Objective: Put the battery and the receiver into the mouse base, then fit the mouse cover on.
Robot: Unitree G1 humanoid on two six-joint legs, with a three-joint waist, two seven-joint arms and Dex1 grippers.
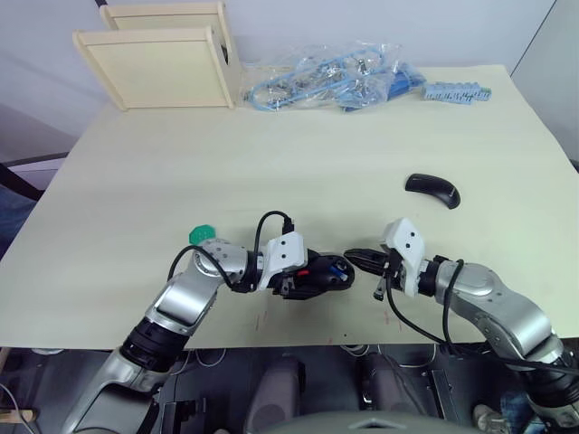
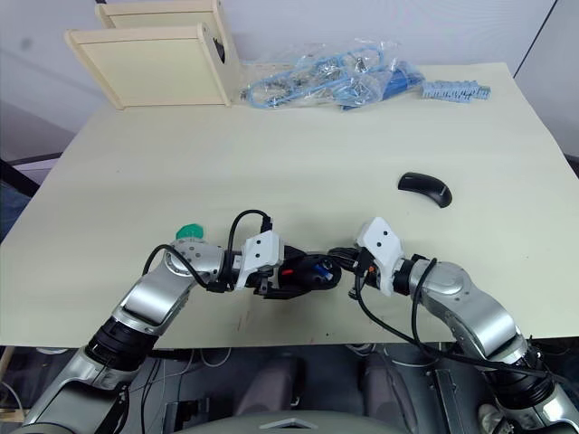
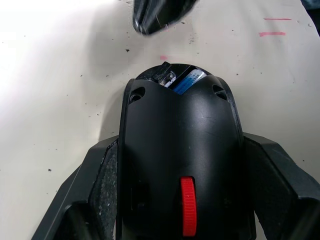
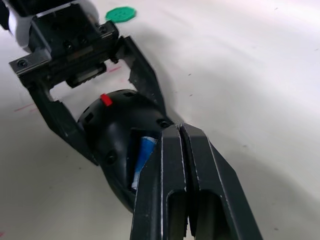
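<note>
My left gripper (image 1: 321, 271) is shut on the mouse base (image 1: 317, 274), a black oval body with a red wheel (image 3: 187, 205), held low over the table near its front edge. Its fingers (image 3: 100, 190) press both sides of the base. The blue-and-white battery (image 4: 145, 152) lies in the base's open compartment. My right gripper (image 4: 181, 131) is shut, nothing showing between its fingers, with its tip just over that compartment's rim. The mouse cover (image 1: 432, 189), a glossy black arched shell, lies on the table to the right. The receiver is hidden.
A small green disc (image 1: 203, 235) lies just left of my left wrist. At the back stand a pale wooden rack (image 1: 163, 63), clear bags of blue parts (image 1: 335, 77) and a blue strip (image 1: 457, 92). The table's front edge (image 1: 298, 342) is close below both grippers.
</note>
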